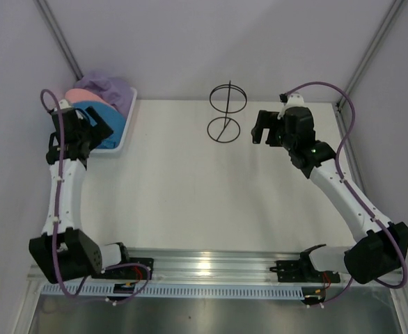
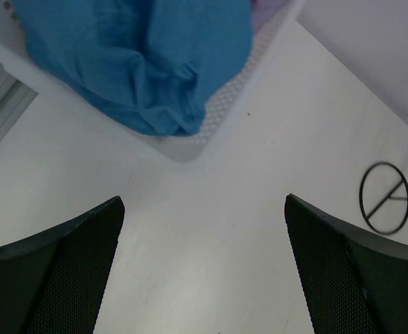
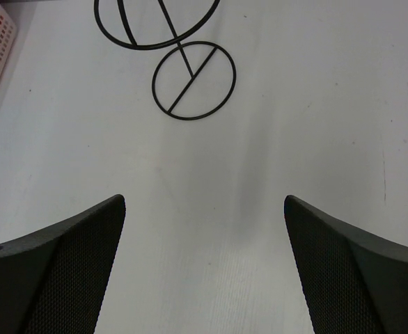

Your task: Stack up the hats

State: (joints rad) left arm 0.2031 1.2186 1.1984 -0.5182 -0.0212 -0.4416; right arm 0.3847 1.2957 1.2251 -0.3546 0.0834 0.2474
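A flat white tabletop (image 1: 190, 202) spreads beneath and ahead of the left gripper (image 2: 204, 200) and right gripper (image 3: 204, 200), boxed in by plain pale grey walls (image 1: 190, 42). Slim grey metal poles (image 1: 60, 42) rise in the corners beyond them; behind, a ribbed aluminium rail (image 1: 211, 268) glints under soft light.

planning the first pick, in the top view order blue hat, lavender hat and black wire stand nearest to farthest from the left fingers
1. Blue fabric bucket hat, front of the white mesh basket.
2. Lavender fabric bucket hat, at the basket's back.
3. Thin black wire stand, mid-table, to the right.
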